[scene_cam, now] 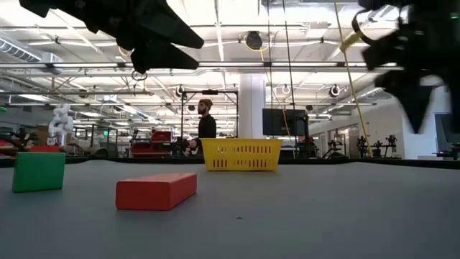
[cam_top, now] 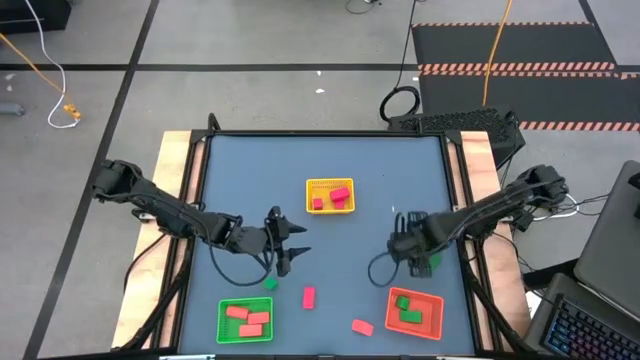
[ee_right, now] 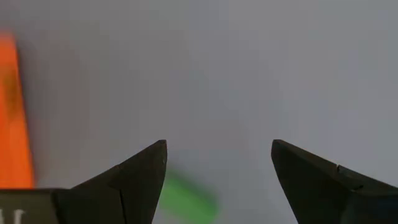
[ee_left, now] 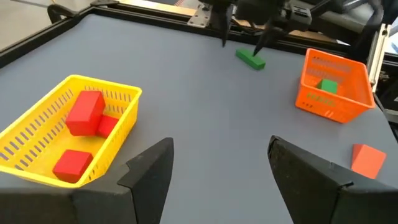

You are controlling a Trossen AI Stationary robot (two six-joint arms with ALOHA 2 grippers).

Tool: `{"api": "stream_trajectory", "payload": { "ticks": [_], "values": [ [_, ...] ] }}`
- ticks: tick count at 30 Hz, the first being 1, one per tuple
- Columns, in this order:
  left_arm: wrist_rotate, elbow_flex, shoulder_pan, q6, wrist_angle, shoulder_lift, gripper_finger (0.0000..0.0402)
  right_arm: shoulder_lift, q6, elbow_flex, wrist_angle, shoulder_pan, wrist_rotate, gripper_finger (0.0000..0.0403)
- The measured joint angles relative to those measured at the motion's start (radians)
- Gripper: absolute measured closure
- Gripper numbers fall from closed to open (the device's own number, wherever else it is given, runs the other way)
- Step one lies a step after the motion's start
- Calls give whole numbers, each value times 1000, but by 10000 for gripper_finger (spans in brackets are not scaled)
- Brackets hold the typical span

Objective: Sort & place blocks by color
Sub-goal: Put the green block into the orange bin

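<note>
Hovering spread: right pincer (cam_top: 428, 262) over a green bar (cam_top: 432, 262) near the orange basket (cam_top: 413, 312); left pincer (cam_top: 296, 250) spread above mid-counter (cam_top: 240, 170).

No readable text, labels, brands, numbers or signs on anything in view
</note>
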Motion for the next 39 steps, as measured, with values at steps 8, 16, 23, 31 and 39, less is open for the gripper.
{"api": "stream_trajectory", "payload": {
  "ticks": [8, 16, 23, 31, 39],
  "values": [
    [0, 0, -34, -2, 5, 0, 140, 80, 61, 23, -152, 119, -112, 122],
    [-1, 0, -51, -4, 6, 0, 140, 80, 69, 23, -160, 214, -121, 122],
    [-1, 0, -52, -10, 6, 0, 140, 84, 120, -30, -127, 233, -95, 122],
    [-1, 0, -51, -12, 7, 0, 140, 84, 146, -100, -99, 234, -68, 122],
    [-1, 0, -51, -14, 7, 0, 140, 84, 139, -147, -4, 234, -66, 122]
  ]
}}
